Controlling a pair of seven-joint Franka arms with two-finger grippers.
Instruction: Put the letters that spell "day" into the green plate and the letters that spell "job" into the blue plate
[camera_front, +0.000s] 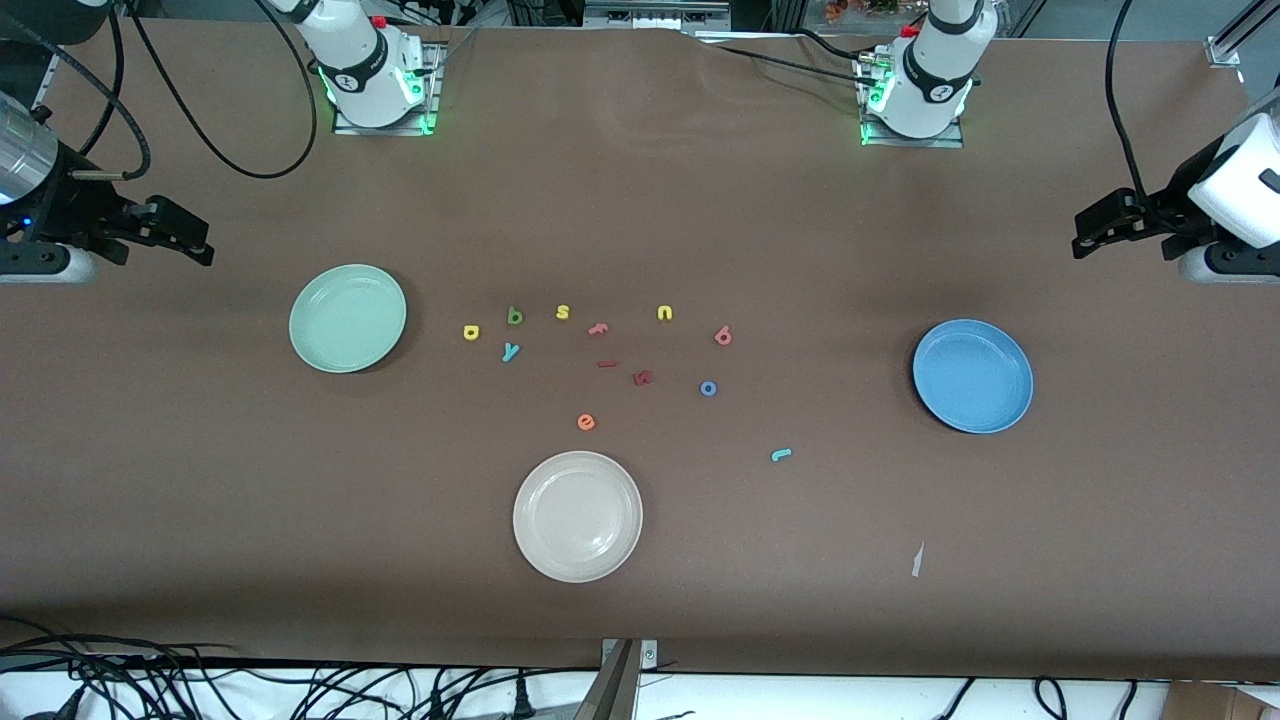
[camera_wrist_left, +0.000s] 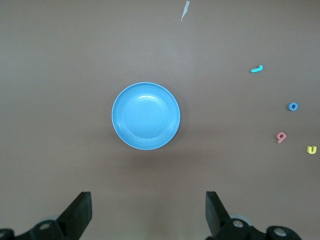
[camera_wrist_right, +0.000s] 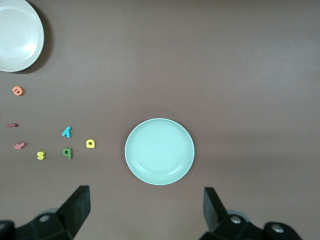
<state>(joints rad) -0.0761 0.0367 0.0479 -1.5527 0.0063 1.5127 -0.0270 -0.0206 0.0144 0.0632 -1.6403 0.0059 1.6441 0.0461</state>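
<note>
Here the teal "j" (camera_front: 781, 455) lies lengthwise toward the arms' ends; both claws gape, empty.

A robotics lab: bolted arm bases (camera_front: 375, 85), loose cables (camera_front: 200, 690).

Twelve foam letters (camera_front: 510, 350) lie between green plate (camera_front: 347, 318) and blue plate (camera_front: 972, 375)

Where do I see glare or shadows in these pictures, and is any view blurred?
Front view: soft glare on the cream-white plate, and each plate throws a faint dark edge on the table. Left wrist view: a pale highlight inside the blue plate and a dim shadow band below it. Right wrist view: the green plate is evenly lit. No view looks blurred.
</note>
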